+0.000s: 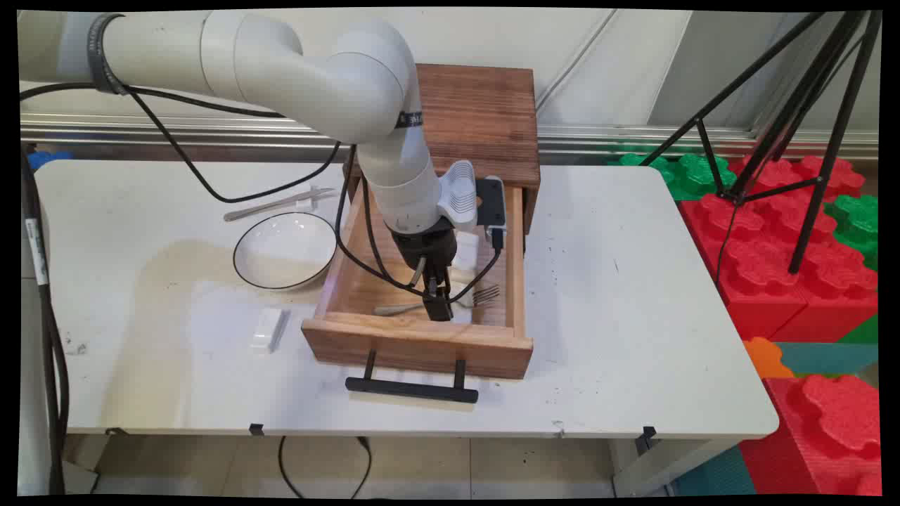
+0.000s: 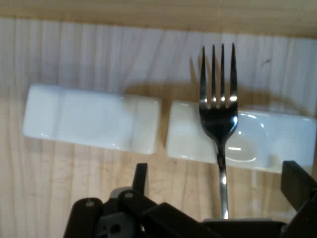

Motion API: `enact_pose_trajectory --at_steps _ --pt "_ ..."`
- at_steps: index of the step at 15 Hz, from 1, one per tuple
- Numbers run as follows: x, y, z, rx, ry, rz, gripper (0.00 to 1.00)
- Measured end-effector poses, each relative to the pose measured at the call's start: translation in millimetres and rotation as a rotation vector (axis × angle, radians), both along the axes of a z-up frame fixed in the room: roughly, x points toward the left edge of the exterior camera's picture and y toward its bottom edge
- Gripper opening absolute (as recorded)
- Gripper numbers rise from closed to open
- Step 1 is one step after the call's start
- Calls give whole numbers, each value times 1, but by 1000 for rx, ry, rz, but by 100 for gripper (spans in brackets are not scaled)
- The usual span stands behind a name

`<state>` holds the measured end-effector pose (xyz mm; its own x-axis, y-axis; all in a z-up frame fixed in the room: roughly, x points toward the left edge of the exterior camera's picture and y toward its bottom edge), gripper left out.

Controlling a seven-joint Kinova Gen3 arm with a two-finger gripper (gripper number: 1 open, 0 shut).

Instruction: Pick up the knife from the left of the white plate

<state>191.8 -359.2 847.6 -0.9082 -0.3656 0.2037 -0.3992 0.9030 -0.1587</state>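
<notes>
Two white rests (image 2: 91, 119) lie in drawer (image 1: 415, 341); tool (image 1: 437, 303) open over fork (image 2: 218, 106) handle, head resting on one.

Hidden and cut-off parts inside the open drawer

In the main view the gripper (image 1: 437, 303) covers the middle of the fork (image 1: 472, 298), and the arm hides only parts of the 2 white rests (image 1: 465, 251). In the hand view the fork's (image 2: 218, 106) handle drops out of sight behind the black linkage at the bottom edge, and the right-hand rest (image 2: 262, 144) is partly hidden by a finger (image 2: 298, 184).
</notes>
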Motion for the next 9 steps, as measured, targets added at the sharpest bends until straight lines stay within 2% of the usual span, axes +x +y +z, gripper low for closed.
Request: enact_pose_trajectory --at_steps 9 --pt "2 3 20 -51 8 -10 100"
